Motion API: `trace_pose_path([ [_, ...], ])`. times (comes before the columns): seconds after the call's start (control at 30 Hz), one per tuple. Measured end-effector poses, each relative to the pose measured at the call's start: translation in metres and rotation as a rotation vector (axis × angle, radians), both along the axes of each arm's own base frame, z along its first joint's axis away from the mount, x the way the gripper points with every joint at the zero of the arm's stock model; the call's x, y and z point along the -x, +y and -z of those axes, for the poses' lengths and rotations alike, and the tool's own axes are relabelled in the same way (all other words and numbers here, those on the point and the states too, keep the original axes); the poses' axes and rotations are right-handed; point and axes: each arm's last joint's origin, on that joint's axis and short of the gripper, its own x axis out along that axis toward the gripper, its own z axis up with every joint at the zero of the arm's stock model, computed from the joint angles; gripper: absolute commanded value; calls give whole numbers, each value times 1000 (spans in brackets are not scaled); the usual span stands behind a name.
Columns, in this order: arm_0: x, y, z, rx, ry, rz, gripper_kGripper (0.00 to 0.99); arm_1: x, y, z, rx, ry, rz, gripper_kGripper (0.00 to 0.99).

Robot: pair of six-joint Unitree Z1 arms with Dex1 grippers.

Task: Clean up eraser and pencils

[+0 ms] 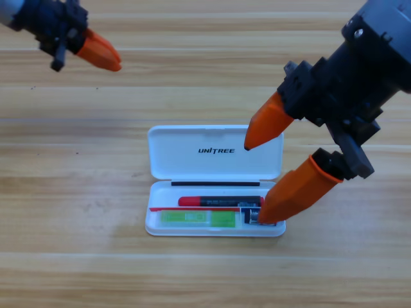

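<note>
1. Right gripper (262,183) looms closest, its jaws spread wide, the lower tip down at the case's (215,152) right end, over the eraser (252,216).
2. Eraser lies in the tray, partly hidden; it looks light, slightly grippy, best pinched across its short sides.
3. Red pencil (218,201) and green pencil (192,219) lie inside: stiff, light.
4. Left gripper (103,54) is moving at top left; its opening cannot be told.

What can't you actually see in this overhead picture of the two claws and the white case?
- Eraser: mostly hidden under the right claw's lower jaw; whether that jaw touches it is unclear.
- Red-and-black pencil: its right end disappears behind that jaw.
- Green pencil: its markings are too small to read.
- Left claw: is moving at the top-left corner, its body cut off by the edge; any jaw gap isn't visible.
- White case: part of its tray's right edge is covered.
</note>
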Motion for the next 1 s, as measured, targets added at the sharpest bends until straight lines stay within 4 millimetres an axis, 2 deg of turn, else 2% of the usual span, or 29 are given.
trace_pose_path([
  [0.2, -46, -5, 36, 89, 69, 30, 0, 7, -8, -6, -29, -8, 7, 983],
  [0.43, -67, -12, 83, 158, 176, 68, 0, 9, -11, -2, -33, -3, 17, 985],
  [0.67, -69, -25, 115, 162, 269, 116, 0, 15, -19, -11, -62, -20, 25, 985],
  [1.0, -52, -58, 130, 150, 371, 238, 0, 19, -24, -17, -78, -33, 25, 985],
])
